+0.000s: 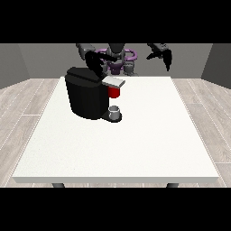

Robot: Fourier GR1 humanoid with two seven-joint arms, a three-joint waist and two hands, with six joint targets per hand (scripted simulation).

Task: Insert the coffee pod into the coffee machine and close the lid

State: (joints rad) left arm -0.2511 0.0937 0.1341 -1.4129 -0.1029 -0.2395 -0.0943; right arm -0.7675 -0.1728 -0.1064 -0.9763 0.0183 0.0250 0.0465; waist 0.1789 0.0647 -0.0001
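Near edge of the table (113, 167) bare white; nothing between it and the machine. Machine (88, 92): black, boxy, left of the table's middle, its lid (113, 81) a pale grey flap lying about level over the brew bay. Under the lid, a red thing at the machine (114, 92). Below that, on the drip base, a small grey thing (115, 111), cup-shaped, upright; it may be the pod, but this view is too coarse to say, so logged as a grey thing only. Handling judgement for a pod of that kind: light, stiff thin shell, smooth and likely slippery, easily tipped or crushed at the wall; best taken by a pinch across the rim or upper sides from above, axis kept upright so it seats in the bay. The lid is rigid and hinged; it should answer to a flat push on its free end. Further back, the hand at the view's left (94, 62) hangs over the machine's top rear, just behind the lid, arm angled down from the shoulder; fingers cannot be told apart against the black housing. Farthest, the hand at the view's right (165, 56) is held up, well apart from the machine, over the table's far edge, fingers drooping and relaxed, holding nothing.
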